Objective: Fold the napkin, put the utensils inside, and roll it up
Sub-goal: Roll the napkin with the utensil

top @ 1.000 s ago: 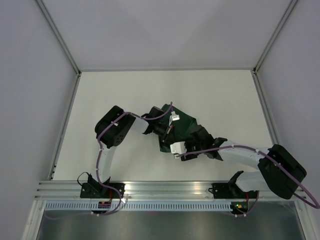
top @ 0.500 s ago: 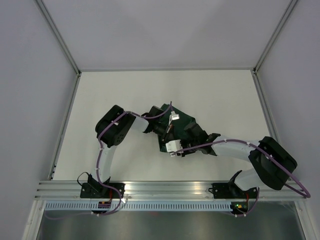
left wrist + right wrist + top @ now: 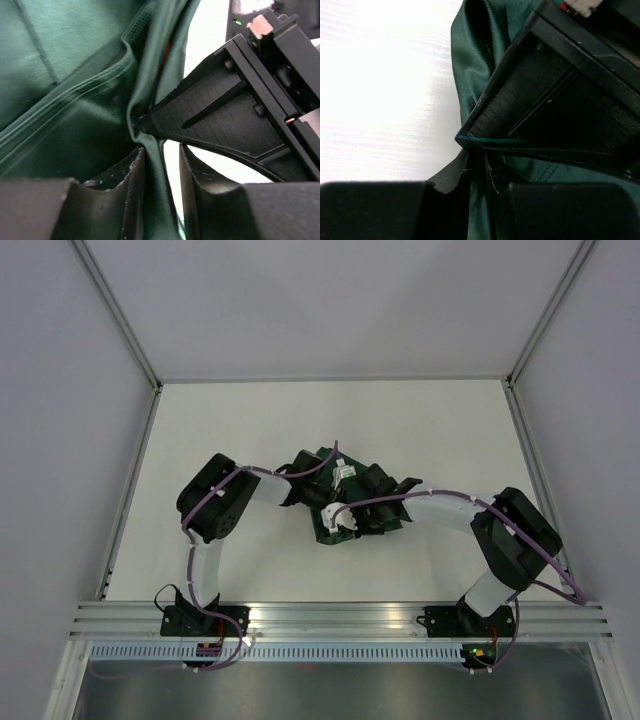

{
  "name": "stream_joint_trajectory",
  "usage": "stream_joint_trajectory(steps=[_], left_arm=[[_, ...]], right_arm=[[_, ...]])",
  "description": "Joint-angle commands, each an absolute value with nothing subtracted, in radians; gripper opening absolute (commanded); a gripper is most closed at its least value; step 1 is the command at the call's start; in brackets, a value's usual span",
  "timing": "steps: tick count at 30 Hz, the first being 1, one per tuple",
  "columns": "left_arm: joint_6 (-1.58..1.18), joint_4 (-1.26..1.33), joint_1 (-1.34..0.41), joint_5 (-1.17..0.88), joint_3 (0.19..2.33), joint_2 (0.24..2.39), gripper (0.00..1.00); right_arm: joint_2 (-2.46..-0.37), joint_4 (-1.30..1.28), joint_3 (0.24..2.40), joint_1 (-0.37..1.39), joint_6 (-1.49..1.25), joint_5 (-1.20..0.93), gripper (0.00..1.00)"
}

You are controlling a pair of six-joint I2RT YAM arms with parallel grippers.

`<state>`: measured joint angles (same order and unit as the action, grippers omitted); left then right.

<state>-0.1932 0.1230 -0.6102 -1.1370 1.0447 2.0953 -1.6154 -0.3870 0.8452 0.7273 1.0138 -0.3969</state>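
The white counter (image 3: 450, 430) carries the dark green napkin (image 3: 327, 533) bunched at the middle of the overhead frame, and both arms meet over it nose to nose.

In the left wrist view the cloth stands up as a ridge running from the bottom centre toward the top. The left gripper (image 3: 161, 150) is opening around the ridge's lower end, with the fabric in the gap between its fingers.

The right gripper (image 3: 479, 167) is pinched nearly together on the same fold, just beside its partner.

A thin orange-red sliver, which we take for the utensil (image 3: 166, 49), shows inside the ridge, up-frame of the left gripper and lying along the fold.

We judge rolling must turn about that line.
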Motion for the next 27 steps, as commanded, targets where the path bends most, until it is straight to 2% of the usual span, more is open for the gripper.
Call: stream_joint_trajectory(steps=[1,8,15,24,27], left_arm=[[-0.155,0.117,-0.604,-0.976,1.025,2.004,0.38],[-0.218,0.179,-0.566,-0.718,0.960,1.853,0.44],[-0.268,0.239,-0.531,-0.424,0.856,1.658,0.44],[-0.249,0.418,-0.564,-0.135,0.557,1.263,0.43],[-0.155,0.460,-0.655,-0.025,0.453,1.168,0.44]], right_arm=[[-1.733,-0.622,0.877,0.698,1.006,-0.466,0.16],[-1.885,-0.830,1.026,0.626,1.068,-0.601,0.15],[-2.009,-0.982,1.144,0.569,1.126,-0.670,0.15],[-2.164,-1.156,1.313,0.514,1.167,-0.712,0.15],[-2.192,-1.169,1.345,0.506,1.163,-0.713,0.15]])
